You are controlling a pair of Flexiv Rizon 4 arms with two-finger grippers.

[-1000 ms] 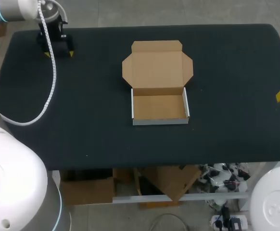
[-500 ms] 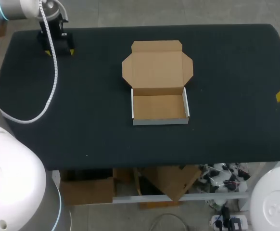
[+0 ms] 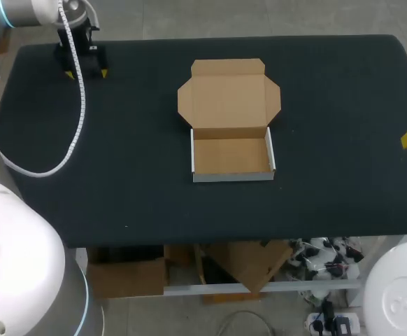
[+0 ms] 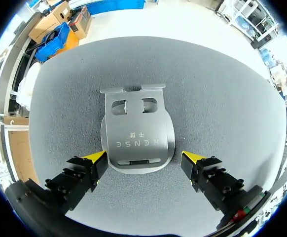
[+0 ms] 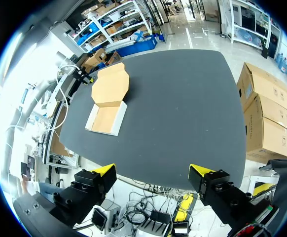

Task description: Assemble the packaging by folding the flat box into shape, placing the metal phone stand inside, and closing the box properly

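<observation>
Now: left fingers (image 4: 95, 159) apart flanking phone stand (image 4: 137, 133) at table (image 3: 329, 105) corner; right fingers (image 5: 104, 172) apart near edge.

The black table (image 3: 329, 105) bears an open cardboard box (image 3: 230, 119) at its middle and a metal phone stand (image 4: 137, 136) far left.
</observation>
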